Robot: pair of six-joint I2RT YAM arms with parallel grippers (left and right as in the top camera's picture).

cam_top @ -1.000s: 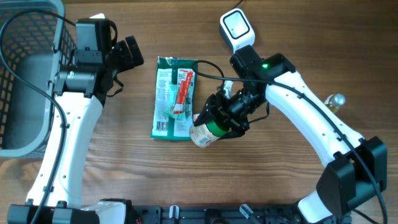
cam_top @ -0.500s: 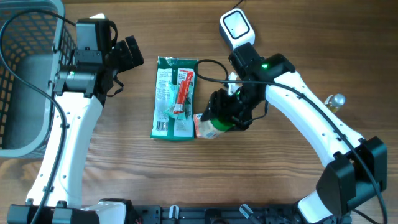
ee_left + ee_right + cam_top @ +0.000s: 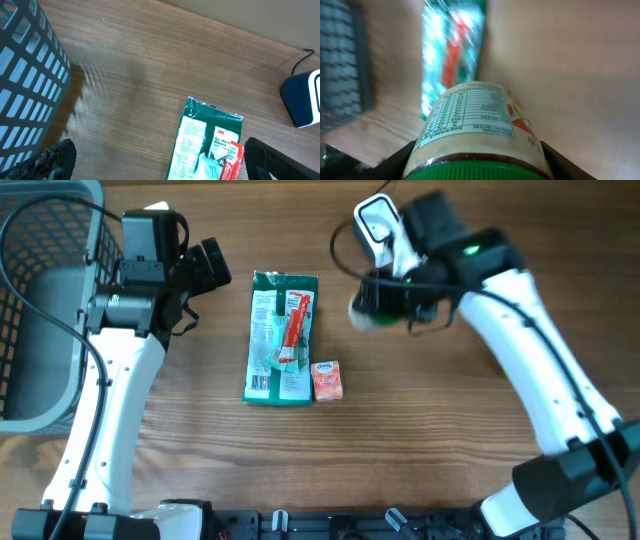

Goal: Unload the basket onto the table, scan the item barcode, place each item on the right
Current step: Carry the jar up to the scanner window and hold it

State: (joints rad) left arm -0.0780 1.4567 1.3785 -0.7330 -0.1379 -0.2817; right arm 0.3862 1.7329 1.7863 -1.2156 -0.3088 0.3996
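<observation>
Since jar [image 3: 475, 125] moved from glove pack [image 3: 282, 335], right jaws pinch it, seemingly beside scanner [image 3: 378, 222]; left jaws spread

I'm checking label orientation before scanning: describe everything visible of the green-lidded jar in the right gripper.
The green-lidded jar is round, its glossy lid nearest the wrist camera, a pale label wrapped round it. A nutrition table faces the camera; orange-red artwork shows to its right. No barcode shows. The right gripper clamps it from both sides. Overhead it is a blur beside the white scanner.
</observation>
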